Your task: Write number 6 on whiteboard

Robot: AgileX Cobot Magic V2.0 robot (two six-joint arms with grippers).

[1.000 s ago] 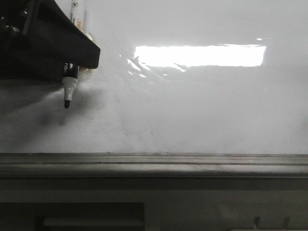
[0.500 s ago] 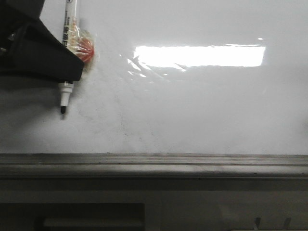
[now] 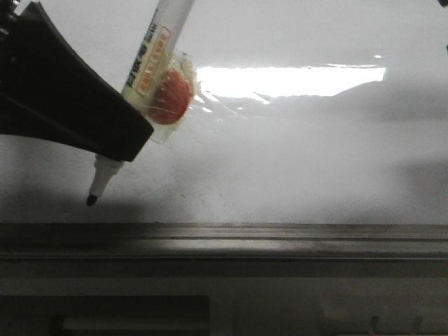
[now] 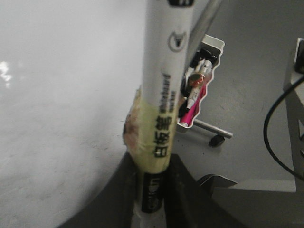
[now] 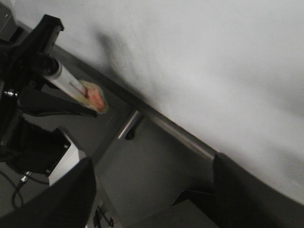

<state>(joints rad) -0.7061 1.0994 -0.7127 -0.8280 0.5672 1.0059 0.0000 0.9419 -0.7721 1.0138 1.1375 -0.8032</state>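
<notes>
The whiteboard (image 3: 301, 154) is glossy white with a glare patch and a grey edge rail (image 3: 280, 234). No number 6 shows on it, only faint smudges. My left gripper (image 3: 112, 150) is shut on a white whiteboard marker (image 3: 150, 59) with a red lump taped to its barrel. The marker is tilted, with its dark tip (image 3: 92, 200) low on the board just above the rail; I cannot tell if it touches. In the left wrist view the marker (image 4: 164, 95) stands between the shut fingers (image 4: 118, 199). My right gripper (image 5: 156, 190) is open and empty, in front of the board above its rail (image 5: 175, 128).
The right wrist view shows the left arm holding the marker (image 5: 71, 85) and floor below the board (image 5: 213, 57). In the left wrist view a small white holder with markers and something pink (image 4: 199, 80) stands on a wheeled stand beyond the board, with a black cable (image 4: 275, 137) nearby.
The left gripper has brought the marker down and nearer the camera. The tip has dropped toward the rail and the barrel now tilts with its top to the right.
</notes>
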